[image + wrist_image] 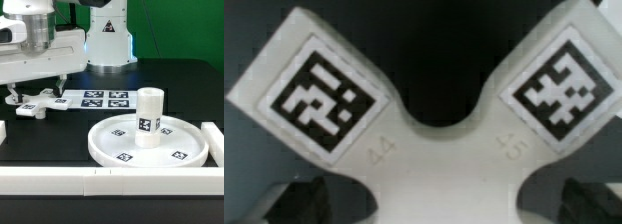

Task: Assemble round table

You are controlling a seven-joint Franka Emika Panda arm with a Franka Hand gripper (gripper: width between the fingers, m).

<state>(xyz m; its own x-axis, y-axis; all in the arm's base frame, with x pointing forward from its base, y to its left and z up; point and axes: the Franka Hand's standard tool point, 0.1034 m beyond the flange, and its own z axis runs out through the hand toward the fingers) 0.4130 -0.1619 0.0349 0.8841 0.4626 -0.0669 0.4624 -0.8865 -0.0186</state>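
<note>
The small cross-shaped base (32, 106) lies on the black table at the exterior view's left. My gripper (34, 96) is lowered over it. In the wrist view the base (438, 165) fills the picture, with two tagged arms spread apart. The dark fingertips (303, 202) stand wide on either side of its narrow middle, with a gap to it, so my gripper (438, 205) is open. The large round rimmed disc (110, 148) lies at the front right. The short thick cylinder leg (150, 118) stands upright on it.
The marker board (104, 99) lies flat just right of the base. Long white border walls (100, 181) run along the front edge and the right side (214, 140). The arm's white pedestal (108, 40) stands at the back.
</note>
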